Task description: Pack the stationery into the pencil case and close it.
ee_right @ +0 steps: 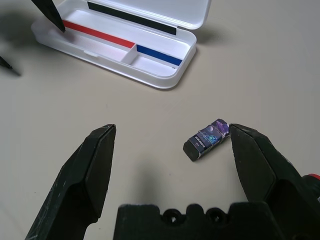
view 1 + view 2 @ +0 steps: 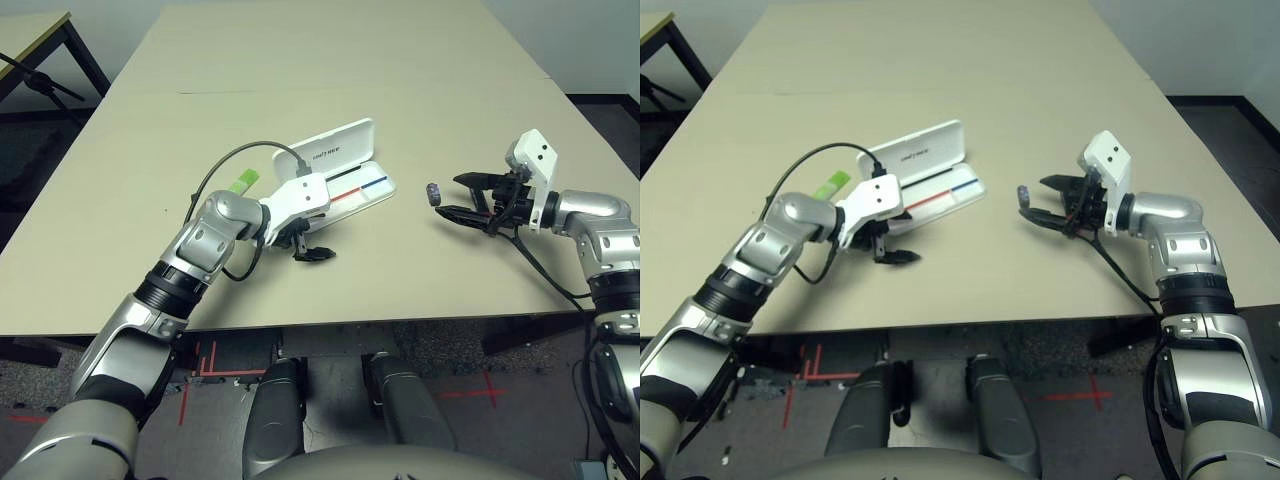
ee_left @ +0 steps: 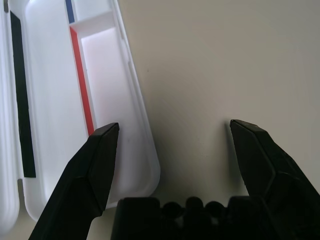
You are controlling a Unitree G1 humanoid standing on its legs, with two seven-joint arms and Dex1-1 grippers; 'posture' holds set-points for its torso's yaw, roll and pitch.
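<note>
White plastic pencil case [image 2: 345,170]: open, mid-tabletop [image 2: 330,60].
Purplish block [image 1: 206,139]: on tabletop, beside right end effector [image 2: 448,196], spread.
Green stick [image 2: 242,181]: beyond left forearm.
Left end effector [image 3: 172,131]: spread, at case's near rim.

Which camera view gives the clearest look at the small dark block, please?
The right wrist view: the block lies on the table between the right hand's open fingers. Both eye views show it as a tiny speck beside that hand.
</note>
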